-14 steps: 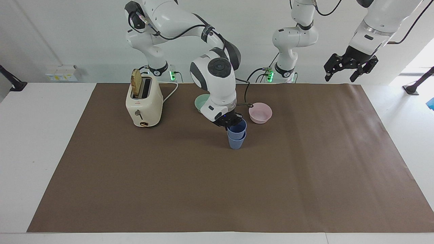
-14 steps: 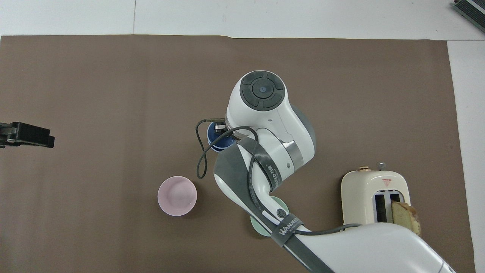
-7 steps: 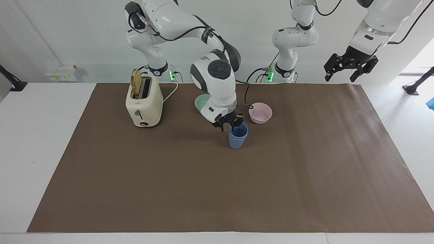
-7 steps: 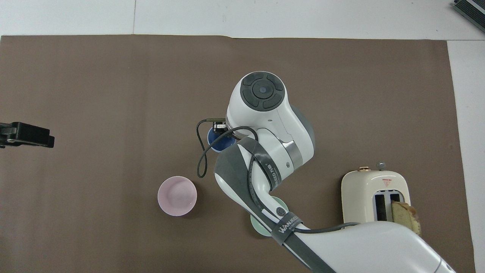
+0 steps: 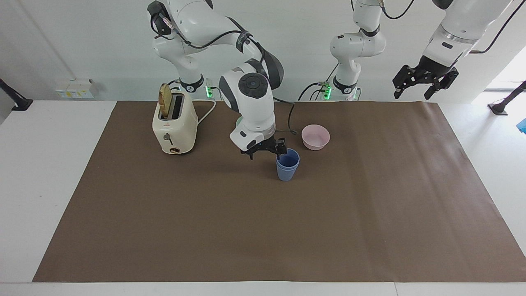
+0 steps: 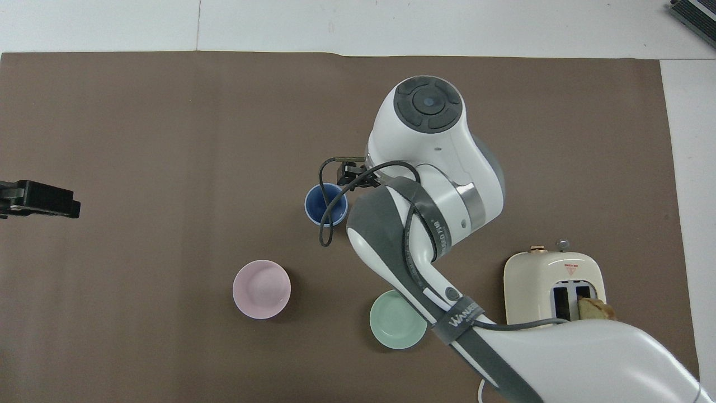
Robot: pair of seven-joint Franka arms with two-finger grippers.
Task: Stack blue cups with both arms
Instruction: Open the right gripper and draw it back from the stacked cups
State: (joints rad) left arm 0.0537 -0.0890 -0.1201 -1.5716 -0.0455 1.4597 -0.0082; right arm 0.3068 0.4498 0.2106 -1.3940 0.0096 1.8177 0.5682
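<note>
blue cups (image 5: 287,164) now nested, farther from robots than pink bowl (image 5: 315,137) | right gripper (image 5: 266,149) has released, fingers spread, drawn aside | left gripper (image 5: 425,82) waits, open | stack looks done

— Items off-task, appliances?
— One cream two-slot toaster (image 5: 174,125), upright on the brown mat (image 5: 263,230) toward the right arm's end of the surface, a slice of toast (image 5: 165,101) standing in one slot.
— Crockery?
— One pink bowl (image 5: 315,137); one mint-green bowl (image 6: 397,319). Apart, both upright, both on the mat.
</note>
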